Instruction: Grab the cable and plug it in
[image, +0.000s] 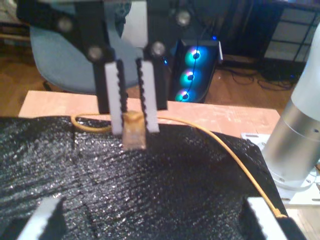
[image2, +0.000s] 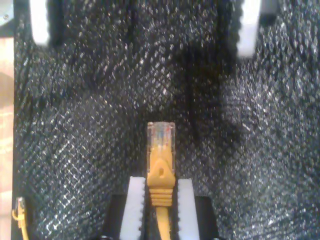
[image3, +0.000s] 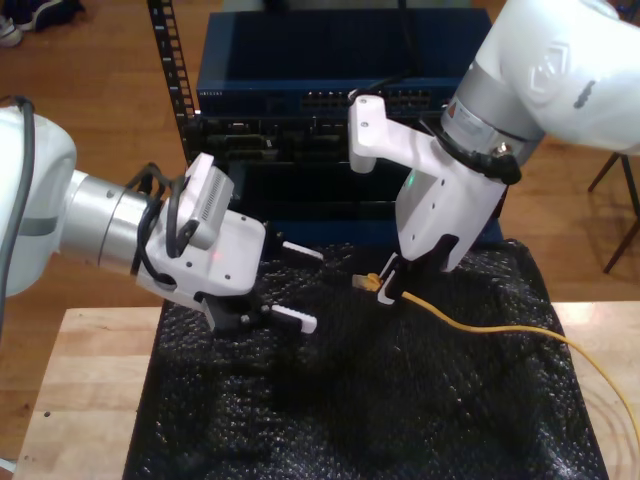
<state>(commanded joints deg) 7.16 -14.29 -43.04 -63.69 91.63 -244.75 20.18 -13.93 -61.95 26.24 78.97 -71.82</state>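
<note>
Second gripper (image2: 159, 184) clenched on thin yellow-orange network cable (image2: 161, 167) behind its clear plug, first gripper (image3: 297, 284) released; prob. best to keep plug level & go straight at dark blue metal rack switch (image3: 300, 65) ports.

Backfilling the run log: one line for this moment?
my second gripper: shut on cable | my first gripper: open | cable: not plugged in

The cable (image3: 500, 331) is thin and yellow-orange, ending in a small clear plastic plug (image2: 160, 134) behind a yellow boot. Its plug end is raised above the black mat (image3: 380, 400), pointing toward the exterior view's left. The cord trails across the mat toward the exterior view's right edge.
</note>
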